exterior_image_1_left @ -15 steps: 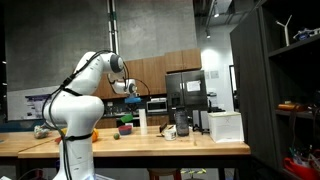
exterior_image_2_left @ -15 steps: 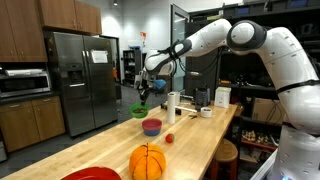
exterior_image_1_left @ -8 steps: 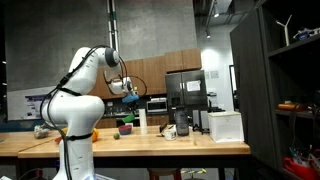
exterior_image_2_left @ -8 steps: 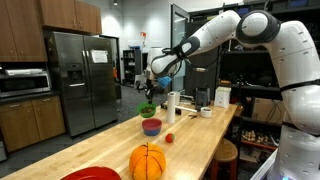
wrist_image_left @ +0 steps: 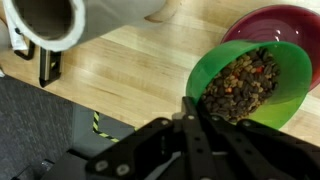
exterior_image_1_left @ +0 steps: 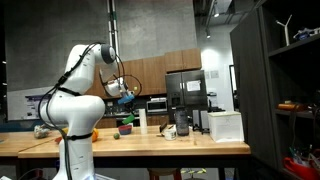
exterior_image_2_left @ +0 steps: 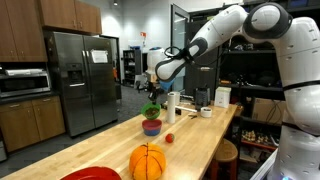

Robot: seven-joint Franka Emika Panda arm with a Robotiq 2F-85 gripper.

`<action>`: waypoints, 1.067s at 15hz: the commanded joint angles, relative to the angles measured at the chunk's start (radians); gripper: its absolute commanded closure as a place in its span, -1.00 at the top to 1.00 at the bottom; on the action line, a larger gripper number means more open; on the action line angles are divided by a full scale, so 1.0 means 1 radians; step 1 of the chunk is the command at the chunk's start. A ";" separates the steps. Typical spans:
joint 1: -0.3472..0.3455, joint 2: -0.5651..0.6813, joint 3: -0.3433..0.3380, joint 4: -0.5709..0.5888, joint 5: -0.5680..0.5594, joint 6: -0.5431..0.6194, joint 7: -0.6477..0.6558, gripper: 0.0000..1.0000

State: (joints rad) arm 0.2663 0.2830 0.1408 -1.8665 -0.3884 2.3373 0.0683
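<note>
The arm stretches out from the right, wrist bent downward, its gripper (exterior_image_2_left: 153, 100) clamped on the rim of the green bowl (exterior_image_2_left: 152, 110). That bowl hangs just above the purple bowl (exterior_image_2_left: 151, 127) on the wooden counter (exterior_image_2_left: 200, 138).

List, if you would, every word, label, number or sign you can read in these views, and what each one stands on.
No text can be read in any view.
Sheet on the refrigerator: print too small to read.
Wall poster: blurred.
White box: dark label, too small to read.
Green bowl held by the gripper: no marking shows.
</note>
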 commanded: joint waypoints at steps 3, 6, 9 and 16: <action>0.041 -0.063 -0.019 -0.062 -0.141 0.016 0.142 -0.98; 0.061 -0.076 -0.020 -0.068 -0.236 0.000 0.206 -0.98; 0.069 -0.088 -0.012 -0.082 -0.324 -0.010 0.268 -0.98; 0.095 -0.101 0.005 -0.115 -0.539 -0.071 0.456 -0.98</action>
State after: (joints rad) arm 0.3455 0.2243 0.1419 -1.9423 -0.8361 2.3065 0.4389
